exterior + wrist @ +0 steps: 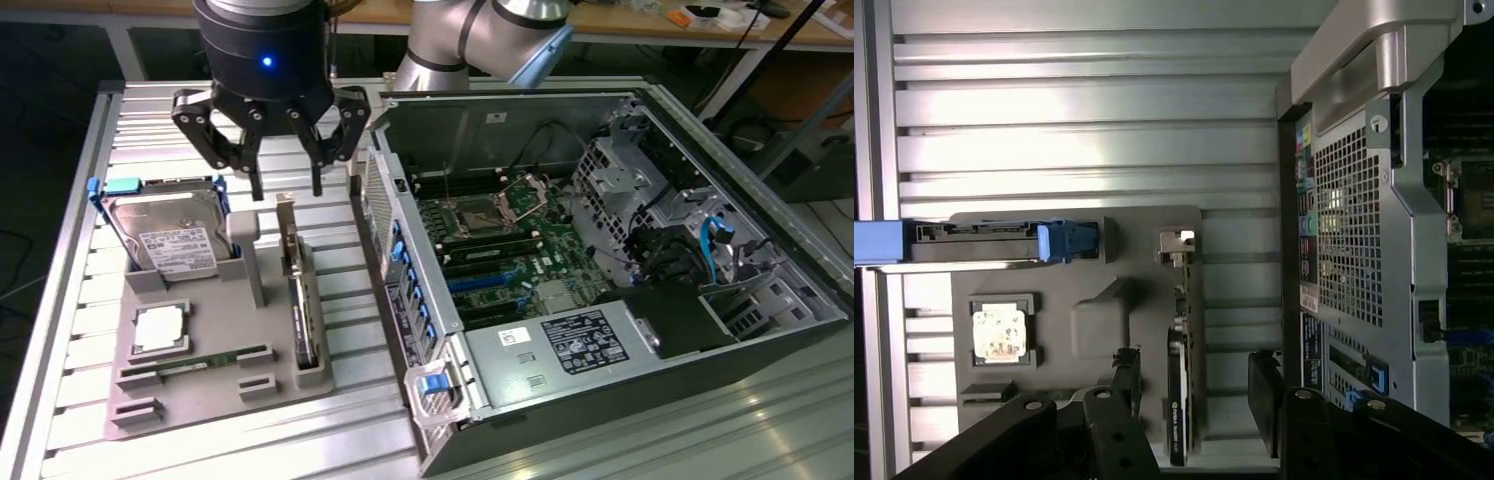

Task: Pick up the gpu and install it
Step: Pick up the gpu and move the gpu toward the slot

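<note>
The gpu (304, 305) stands on its edge in a slot of the grey holder tray (214, 395), its silver bracket end pointing up towards the gripper. My gripper (287, 190) hangs open just above that bracket end, with nothing between its fingers. In the wrist view the gpu (1179, 390) runs lengthwise between the two black fingers, and the gripper (1194, 390) straddles it with a gap on each side. The open computer case (601, 250) lies to the exterior view's right of the tray, with its motherboard (501, 245) exposed.
On the tray also sit a silver hard drive with blue rails (167, 240), a CPU (158, 328) and a RAM stick (200, 362). The case wall (1354, 220) stands close beside the gpu slot. Ribbed aluminium table (80, 300) surrounds the tray.
</note>
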You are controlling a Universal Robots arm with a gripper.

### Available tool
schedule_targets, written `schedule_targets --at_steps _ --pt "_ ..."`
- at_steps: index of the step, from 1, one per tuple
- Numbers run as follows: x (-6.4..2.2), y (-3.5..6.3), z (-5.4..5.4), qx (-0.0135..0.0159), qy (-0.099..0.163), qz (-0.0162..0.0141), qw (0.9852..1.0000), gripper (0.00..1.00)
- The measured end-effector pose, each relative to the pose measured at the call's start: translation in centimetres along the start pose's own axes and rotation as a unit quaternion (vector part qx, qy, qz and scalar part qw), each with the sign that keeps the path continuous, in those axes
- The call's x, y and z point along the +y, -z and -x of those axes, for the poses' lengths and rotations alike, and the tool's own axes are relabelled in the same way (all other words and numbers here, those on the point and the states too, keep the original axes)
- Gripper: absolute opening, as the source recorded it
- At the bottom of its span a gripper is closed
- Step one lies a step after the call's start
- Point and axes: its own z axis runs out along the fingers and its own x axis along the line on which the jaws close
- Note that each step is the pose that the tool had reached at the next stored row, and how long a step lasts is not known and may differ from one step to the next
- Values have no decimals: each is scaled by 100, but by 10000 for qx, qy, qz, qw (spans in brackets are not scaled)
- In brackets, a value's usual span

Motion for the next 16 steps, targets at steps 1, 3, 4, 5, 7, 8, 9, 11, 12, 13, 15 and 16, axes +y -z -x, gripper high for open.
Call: schedule_targets --at_steps 1,3,4,5,7,8,9,11,12,13,15,16 --pt "-1 -14 0 0 0 0 10000 56" --pt "-3 -54 0 0 1 0 10000 56" --pt "-4 -67 0 0 1 0 10000 56" --pt "-4 -67 -1 1 1 -1 10000 56" --pt "-4 -67 -1 1 1 -1 10000 56" --pt "-4 -68 -1 0 1 0 10000 56" --pt "-4 -68 -1 0 1 0 10000 56" --pt "-4 -68 -1 0 1 0 10000 56" --pt "-4 -68 -1 0 1 0 10000 56" --pt "-4 -68 -1 0 1 0 10000 56" --pt "-4 -68 -1 0 1 0 10000 56" --pt "-4 -68 -1 0 1 0 10000 56"
